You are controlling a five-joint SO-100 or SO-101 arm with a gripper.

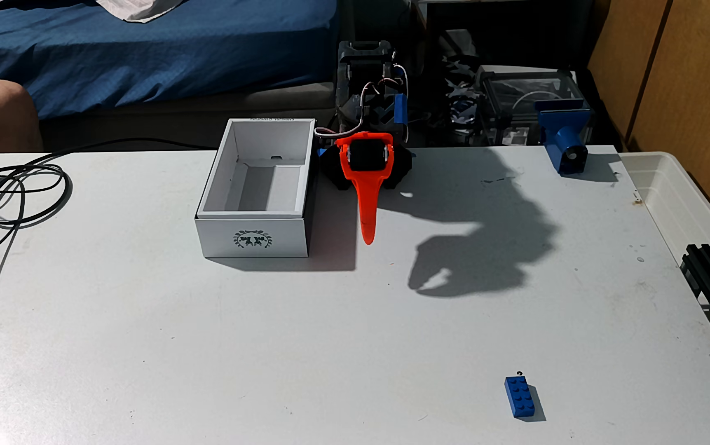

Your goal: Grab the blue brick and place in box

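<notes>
- One coil of dark cable lay at the left edge of the white table in the fixed view, well away from anything the task needed.
- Right of it stood the box, white cardboard with tall walls, open at the top and empty inside, its short emblem-printed side facing the camera.
- Just beside the box's right wall hung the gripper, an orange pincer pointing down toward the table from the black arm at the far edge. From this angle only one long orange finger showed as a single tapering blade, so I could not tell whether the pincer was wide or narrow; nothing was visible in it.
- Further right, the arm's shadow spread across the table, and a larger blue 3D-printed mount sat at the far right edge next to a translucent plastic bin.
- Nearest the camera and to the right lay the blue brick, studs up, flat on the table and well apart from both pincer and box.
- The relation that mattered: the brick lay toward the camera and to the right of the pincer, a long reach diagonally across the table, with its long axis running roughly away from the camera, tilted a little leftward at the far end. By my judgement the grab had not begun, and the fingers would best close on the brick's long sides.
</notes>
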